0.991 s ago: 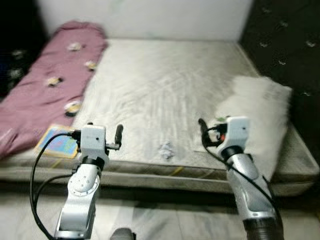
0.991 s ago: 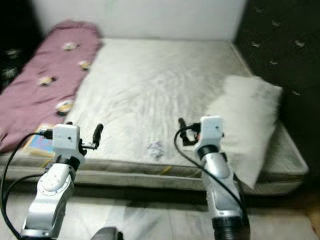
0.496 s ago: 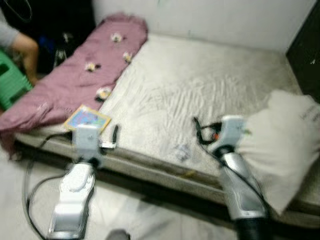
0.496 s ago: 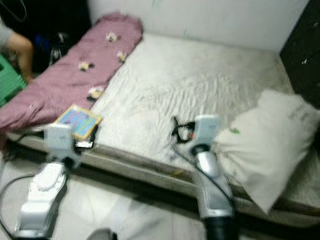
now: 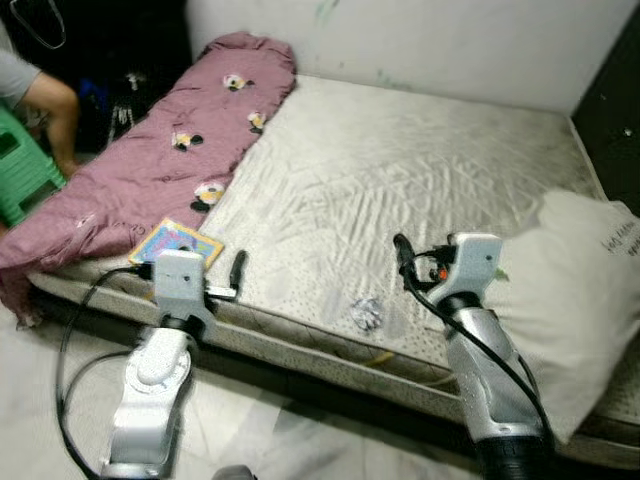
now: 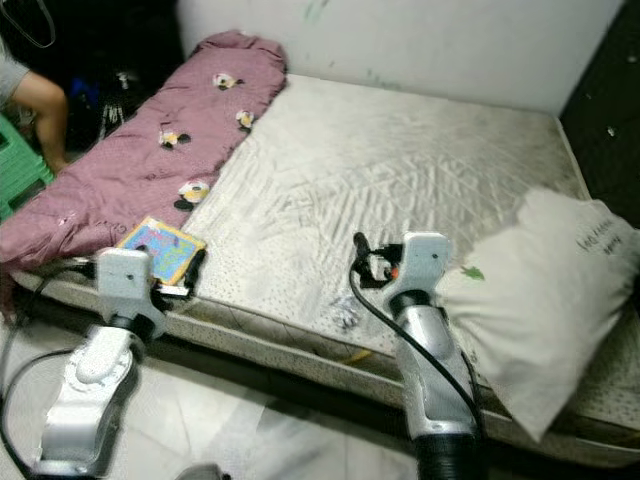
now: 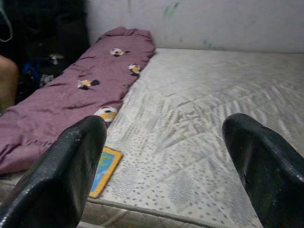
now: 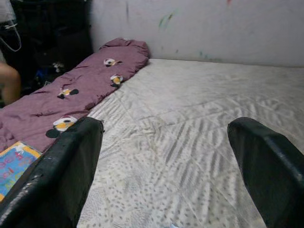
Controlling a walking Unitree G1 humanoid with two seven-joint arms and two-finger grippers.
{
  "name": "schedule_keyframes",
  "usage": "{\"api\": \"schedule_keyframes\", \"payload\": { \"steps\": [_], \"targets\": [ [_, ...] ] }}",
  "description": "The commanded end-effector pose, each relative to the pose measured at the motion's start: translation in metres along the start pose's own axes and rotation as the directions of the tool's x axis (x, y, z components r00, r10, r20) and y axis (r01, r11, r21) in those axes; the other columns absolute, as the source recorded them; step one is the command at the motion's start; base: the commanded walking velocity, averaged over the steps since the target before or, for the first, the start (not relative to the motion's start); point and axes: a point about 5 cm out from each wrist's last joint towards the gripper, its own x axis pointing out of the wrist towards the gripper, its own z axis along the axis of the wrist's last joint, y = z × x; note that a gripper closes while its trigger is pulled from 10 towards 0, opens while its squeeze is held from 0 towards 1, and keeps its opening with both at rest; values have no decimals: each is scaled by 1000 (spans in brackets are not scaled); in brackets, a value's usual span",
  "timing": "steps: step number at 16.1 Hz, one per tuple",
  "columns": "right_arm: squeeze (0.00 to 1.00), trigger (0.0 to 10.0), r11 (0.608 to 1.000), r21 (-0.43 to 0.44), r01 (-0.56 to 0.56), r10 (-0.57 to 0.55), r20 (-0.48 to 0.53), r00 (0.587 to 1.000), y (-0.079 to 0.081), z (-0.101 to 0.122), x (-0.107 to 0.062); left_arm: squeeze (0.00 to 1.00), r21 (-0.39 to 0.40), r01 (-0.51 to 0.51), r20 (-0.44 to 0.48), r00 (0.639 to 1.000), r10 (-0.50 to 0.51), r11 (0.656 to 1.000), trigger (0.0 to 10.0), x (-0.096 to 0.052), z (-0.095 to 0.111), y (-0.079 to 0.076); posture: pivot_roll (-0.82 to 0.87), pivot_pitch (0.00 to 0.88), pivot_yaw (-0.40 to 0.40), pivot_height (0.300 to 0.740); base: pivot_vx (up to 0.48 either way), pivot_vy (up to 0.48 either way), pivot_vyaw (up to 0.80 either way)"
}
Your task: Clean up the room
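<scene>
You are looking down at a big bed [image 5: 420, 170] with a pale, wrinkled sheet. A long purple blanket [image 5: 160, 165] with little cartoon pictures lies along the bed's left side, up to the wall. A bright, colorful book [image 5: 175, 243] lies flat near the front left corner of the bed, touching the edge of the blanket. A small crumpled bit of trash [image 5: 366, 313] sits on the sheet close to the front edge, between your two arms. A white pillow [image 5: 575, 300] rests on the right side of the bed and hangs a bit over the front edge.

Your left gripper [image 7: 161, 171] is held up in front of the bed, just over the front edge near the book. Its jaws are spread wide and hold nothing. Your right gripper [image 8: 173, 175] is up over the front part of the bed, just beside the pillow. Its jaws are spread wide too, with nothing between them.

At the far left you can see a person's leg [image 5: 45, 100] and a green stool [image 5: 20, 175] on the floor.
</scene>
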Motion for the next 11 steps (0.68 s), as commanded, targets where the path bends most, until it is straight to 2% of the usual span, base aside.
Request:
{"api": "schedule_keyframes", "payload": {
  "steps": [1,4,7,8,9,11],
  "targets": [
    [0,10000,999,-25,32,-32,10,999,-10,3,-1,0,-8,33,22,999,-33,999,10000,1,6,-7,-1,0,-61,740,345,0,0],
    [0,10000,997,-16,80,-80,5,997,-17,2,-1,0,-10,39,25,999,-39,999,10000,1,6,-7,-1,0,-61,740,378,0,0],
    [0,10000,979,-149,143,-145,-9,989,-21,-2,-1,0,-9,41,23,999,-41,999,10000,1,6,-7,-1,0,-60,740,391,0,0],
    [0,10000,975,-165,151,-154,-6,988,-21,-2,-1,0,-9,42,23,999,-42,999,10000,1,6,-8,-1,0,-60,740,382,0,0],
    [0,10000,978,-135,158,-161,-13,987,-21,-4,-1,0,-9,41,21,999,-41,999,10000,2,6,-8,-1,0,-60,740,360,0,0],
    [0,10000,982,-76,175,-179,-42,983,-23,-7,-1,0,-3,12,6,1000,-12,1000,10000,2,4,-7,-1,0,-60,740,0,0,0]
  ]
}}
